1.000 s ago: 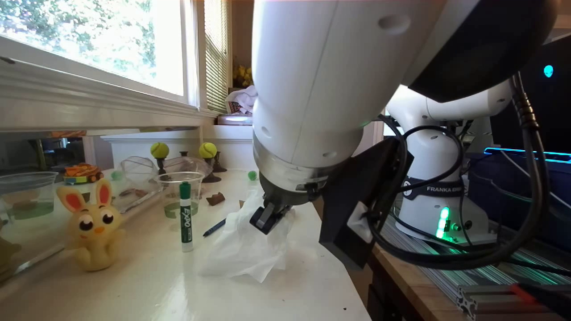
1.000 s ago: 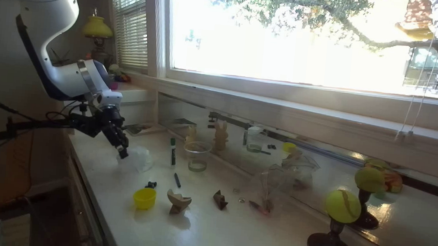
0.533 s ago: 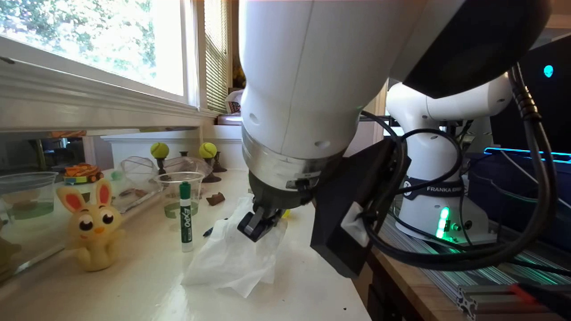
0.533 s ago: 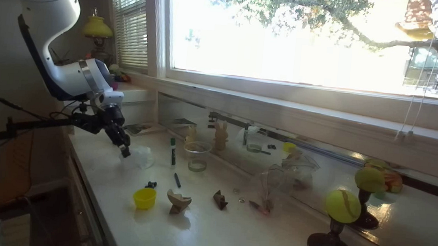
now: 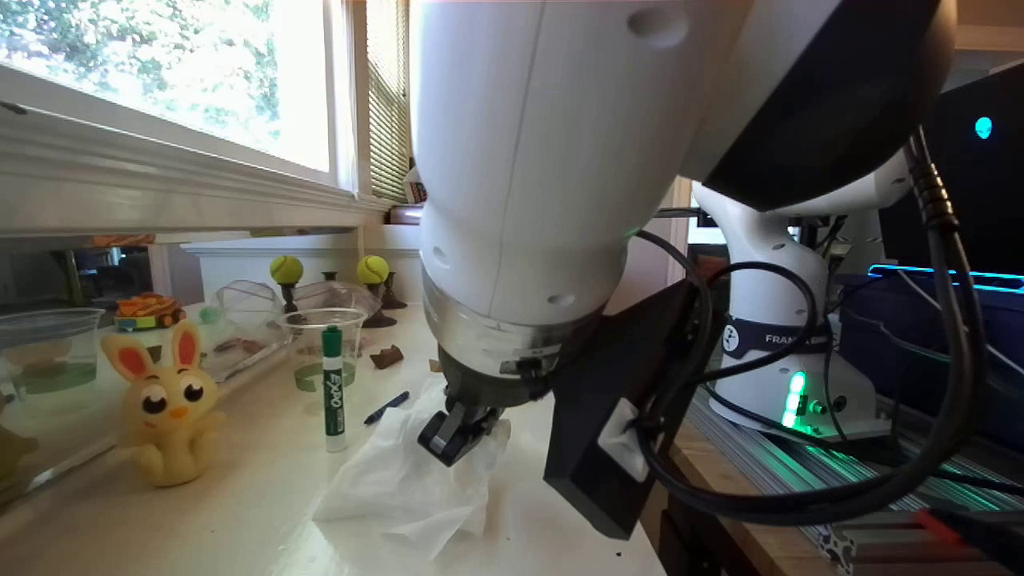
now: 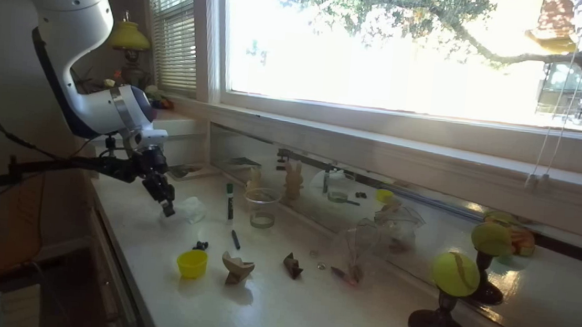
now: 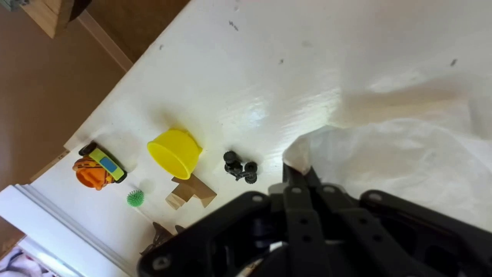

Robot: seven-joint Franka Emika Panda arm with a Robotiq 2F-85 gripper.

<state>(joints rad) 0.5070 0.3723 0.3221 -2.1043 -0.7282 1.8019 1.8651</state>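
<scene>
Gripper (image 7: 301, 174), lower centre of the wrist view: fingers pressed together, pinching a gathered bit of thin white tissue (image 7: 407, 161). Key relation, as I judge it: nearly all of the tissue lies to one side of the pinch, spreading from the tips to the right edge, longest run sloping towards lower right. In an exterior view it is at lower centre, fanning down and left from the tips, near the upright marker (image 5: 334, 392). Black wheeled toy (image 7: 241, 167) and yellow cup (image 7: 175, 154) are left of the tips. How much tissue touches the table (image 7: 250, 77): cannot tell.
</scene>
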